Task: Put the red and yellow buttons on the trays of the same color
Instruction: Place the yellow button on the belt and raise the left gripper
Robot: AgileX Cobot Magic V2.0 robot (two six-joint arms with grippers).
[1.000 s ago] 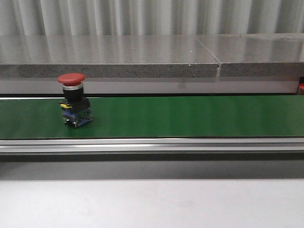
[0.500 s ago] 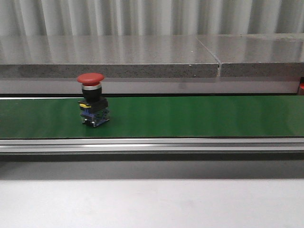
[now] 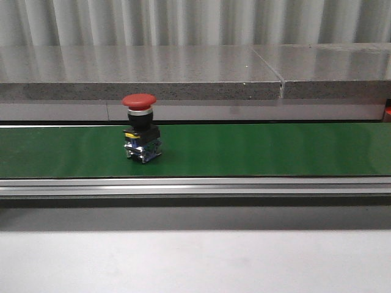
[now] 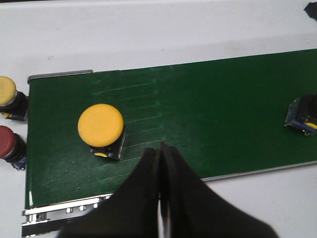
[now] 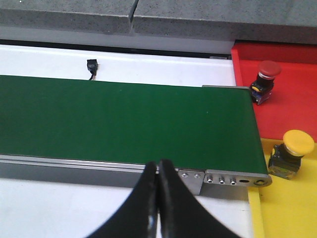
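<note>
You had the left end effector [image 4: 161,148] with its fingers pressed together, holding nothing, poised over the green conveyor belt [image 4: 208,104]; just beside it on the belt stood a yellow button [image 4: 100,125], upright, apart from the fingertips; off the belt's end, on the white counter [image 4: 148,34], sat another yellow button [image 4: 7,91] and a red button [image 4: 10,141], each cut by the frame edge; a further switch body [image 4: 303,115] showed on the belt well away, its cap hidden.

Your right end effector [image 5: 158,171] was likewise closed on itself and empty, hanging near the belt's metal rail [image 5: 228,177]; past the belt's end you had the red tray [image 5: 292,106] carrying one red-capped button [image 5: 265,80], upright, and the yellow tray [image 5: 287,213] carrying one yellow-capped button [image 5: 291,154], upright; the two trays lay edge to edge.

In the front view you saw a single red mushroom button [image 3: 140,127] standing upright on the belt, left of centre; neither arm appeared there.
</note>
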